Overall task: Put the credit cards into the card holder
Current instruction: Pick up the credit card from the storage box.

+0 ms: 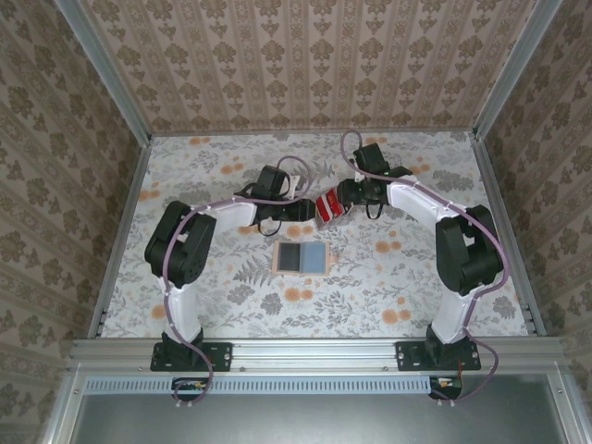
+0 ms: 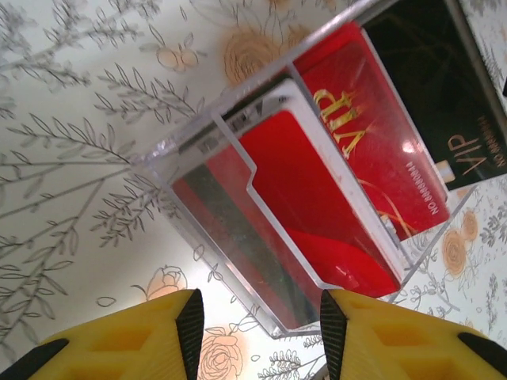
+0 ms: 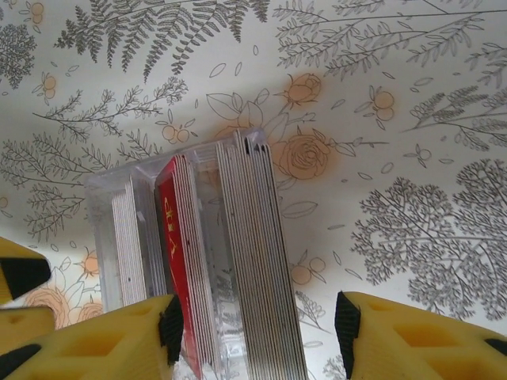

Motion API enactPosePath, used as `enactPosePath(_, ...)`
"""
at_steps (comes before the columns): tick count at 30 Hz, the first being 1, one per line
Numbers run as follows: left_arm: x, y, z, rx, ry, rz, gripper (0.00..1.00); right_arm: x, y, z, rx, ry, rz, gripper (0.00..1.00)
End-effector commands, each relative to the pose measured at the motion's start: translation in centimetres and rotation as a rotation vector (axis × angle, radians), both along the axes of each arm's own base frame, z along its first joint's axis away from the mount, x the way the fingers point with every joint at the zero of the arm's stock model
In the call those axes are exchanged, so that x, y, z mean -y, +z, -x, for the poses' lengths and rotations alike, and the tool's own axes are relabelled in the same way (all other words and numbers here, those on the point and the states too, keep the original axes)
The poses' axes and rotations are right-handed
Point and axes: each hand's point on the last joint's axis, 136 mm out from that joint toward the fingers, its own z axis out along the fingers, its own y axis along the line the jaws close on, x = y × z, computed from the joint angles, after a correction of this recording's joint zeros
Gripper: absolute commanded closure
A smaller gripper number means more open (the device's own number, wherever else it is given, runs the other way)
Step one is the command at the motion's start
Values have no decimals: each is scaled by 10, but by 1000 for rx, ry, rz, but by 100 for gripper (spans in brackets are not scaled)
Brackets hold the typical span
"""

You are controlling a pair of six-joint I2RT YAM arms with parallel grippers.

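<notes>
Card holder (image 1: 301, 257) lies open. Beyond it, left to right: left gripper (image 2: 257, 321), jaws half apart at a corner of the clear box (image 2: 226, 237) holding the credit cards (image 2: 317, 198), grip unclear; right gripper (image 3: 255, 317), jaws part open over the card stacks at one side of the box.

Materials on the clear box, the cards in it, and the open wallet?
Box: clear rigid plastic, probably acrylic; see-through walls, glossy edges. Cards: glossy plastic; highlights, gold VIP print. Wallet: matte, leather or fabric, too small to tell.
</notes>
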Motion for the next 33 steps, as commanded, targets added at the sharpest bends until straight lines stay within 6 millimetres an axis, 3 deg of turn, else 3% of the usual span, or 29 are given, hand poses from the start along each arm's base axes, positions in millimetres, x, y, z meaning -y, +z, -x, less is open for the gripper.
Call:
enactPosePath(1,12,16,-5,60,-61,44,55,-14,-6,-6,16,24,-69,45)
enactPosePath(7,10,-8,4,22,-80,17,55,-31,-15,1,-2,66,-146,47)
enactPosePath(15,13,-14,5,-4,-98,21,55,-48,-20,13,5,116,-160,48)
enactPosePath(20,13,-14,7,-1,-104,21,55,-46,-29,15,-6,112,-126,47)
enactPosePath(33,12,-13,6,7,-98,11,55,-45,0,24,80,125,-142,47)
